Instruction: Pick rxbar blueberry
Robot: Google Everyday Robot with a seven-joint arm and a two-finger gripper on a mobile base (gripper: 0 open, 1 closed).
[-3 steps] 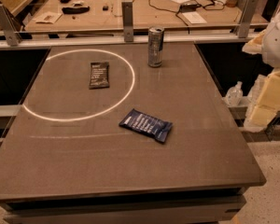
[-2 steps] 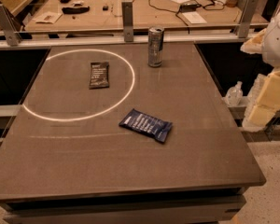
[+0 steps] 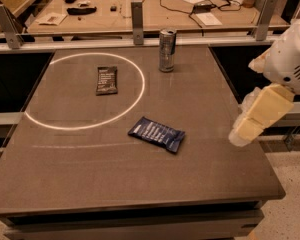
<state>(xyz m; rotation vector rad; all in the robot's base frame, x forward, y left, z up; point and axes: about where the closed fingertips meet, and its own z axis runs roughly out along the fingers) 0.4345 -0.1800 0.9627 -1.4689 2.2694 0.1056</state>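
The rxbar blueberry (image 3: 156, 134) is a flat navy-blue wrapped bar with white text. It lies flat on the dark table (image 3: 90, 184), just outside the lower right of a white circle (image 3: 140, 91). My gripper (image 3: 239, 135) is at the low end of the white and cream arm (image 3: 270, 104), over the table's right edge. It is to the right of the bar, apart from it, and holds nothing that I can see.
A smaller black-brown wrapped bar (image 3: 106, 80) lies inside the white circle. A silver can (image 3: 167, 50) stands upright at the table's far middle. Behind the table a rail with metal posts (image 3: 137, 15) fronts a cluttered wooden bench (image 3: 155, 11).
The arm's cream end has moved left, in over the table's right edge toward the blue bar. The bars and the can have not moved.
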